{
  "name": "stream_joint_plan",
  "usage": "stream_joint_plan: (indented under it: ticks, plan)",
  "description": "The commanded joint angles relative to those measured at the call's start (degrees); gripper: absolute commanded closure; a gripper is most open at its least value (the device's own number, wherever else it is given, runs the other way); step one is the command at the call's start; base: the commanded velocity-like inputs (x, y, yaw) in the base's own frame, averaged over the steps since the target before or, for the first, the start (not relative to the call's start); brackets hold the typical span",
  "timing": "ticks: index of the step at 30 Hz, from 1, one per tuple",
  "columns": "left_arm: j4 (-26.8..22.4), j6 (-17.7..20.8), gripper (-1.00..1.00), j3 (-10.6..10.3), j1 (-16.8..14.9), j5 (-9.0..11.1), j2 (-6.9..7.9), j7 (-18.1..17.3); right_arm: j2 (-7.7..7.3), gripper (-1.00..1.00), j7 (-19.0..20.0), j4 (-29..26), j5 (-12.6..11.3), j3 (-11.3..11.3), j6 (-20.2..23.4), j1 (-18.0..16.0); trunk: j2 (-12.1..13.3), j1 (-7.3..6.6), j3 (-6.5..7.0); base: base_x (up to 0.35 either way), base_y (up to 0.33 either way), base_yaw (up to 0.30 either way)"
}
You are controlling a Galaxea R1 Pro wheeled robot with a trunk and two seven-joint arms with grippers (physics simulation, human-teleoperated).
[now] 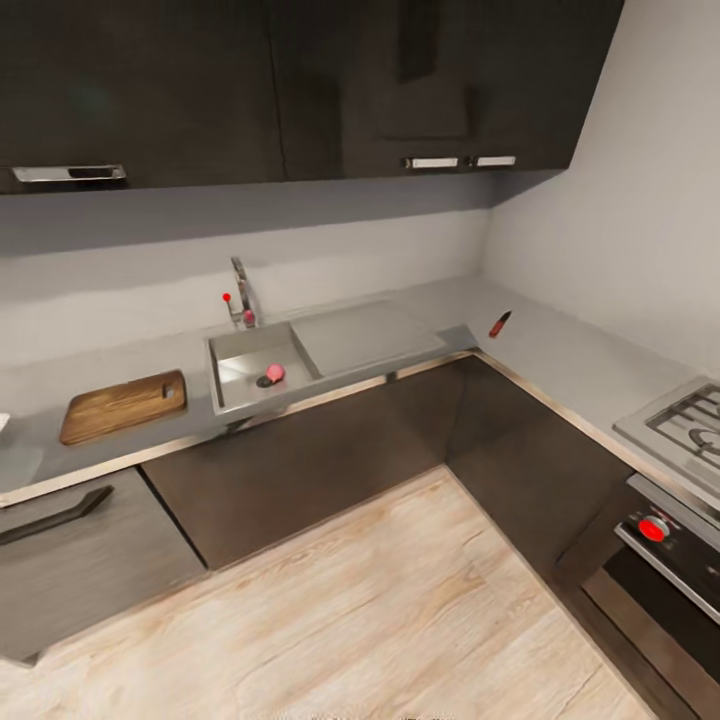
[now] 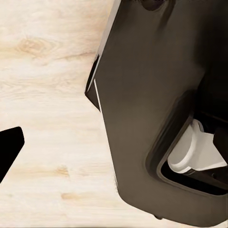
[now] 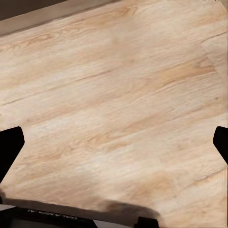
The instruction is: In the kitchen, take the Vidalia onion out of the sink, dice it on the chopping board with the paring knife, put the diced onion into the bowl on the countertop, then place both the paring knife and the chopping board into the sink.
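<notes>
The right tool point(image 3: 114, 137) is held spread above the wood floor point(image 3: 118, 95); the left tool's state cannot be told. The Vidalia onion point(image 1: 275, 372) is seen beside the sink point(image 1: 232, 350) drain in the basin; round, firm and probably slippery, it is best gripped across its middle.

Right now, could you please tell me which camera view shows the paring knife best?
The head view: the paring knife lies on the grey countertop in the corner, right of the sink, red handle and dark blade both visible though small. The left and right wrist views look down at the wooden floor, away from it.
</notes>
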Motion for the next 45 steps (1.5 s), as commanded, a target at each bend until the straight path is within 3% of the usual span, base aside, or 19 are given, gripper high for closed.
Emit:
stream_joint_plan:
  ticks: [1,22,41,45]
  plan:
    - [0.15,-0.27,-1.00,0.15,-0.05,0.58,0.02,-0.48,0.01,-1.00,-0.40,-0.04,-0.16,0.49,-0.10,-0.04,-0.10,0.01,-0.04,-0.182,-0.223,0.250]
    - [0.15,-0.27,-1.00,0.20,-0.05,0.58,0.17,-0.48,0.08,-1.00,-0.42,-0.04,-0.16,0.49,-0.10,-0.05,-0.10,0.01,1.03,-0.153,-0.205,0.250]
    - [-0.46,0.13,-1.00,0.37,-0.05,0.51,0.09,-0.22,0.05,-1.00,-0.30,-0.04,-0.08,0.49,0.65,-0.02,-0.10,0.01,1.83,-0.010,-0.127,0.208]
    - [-7.69,3.19,-1.00,0.45,-0.13,0.42,-0.09,6.17,-0.03,-1.00,-0.59,-0.04,-0.08,0.47,1.48,-0.01,-0.10,0.01,1.83,0.000,-0.002,0.009]
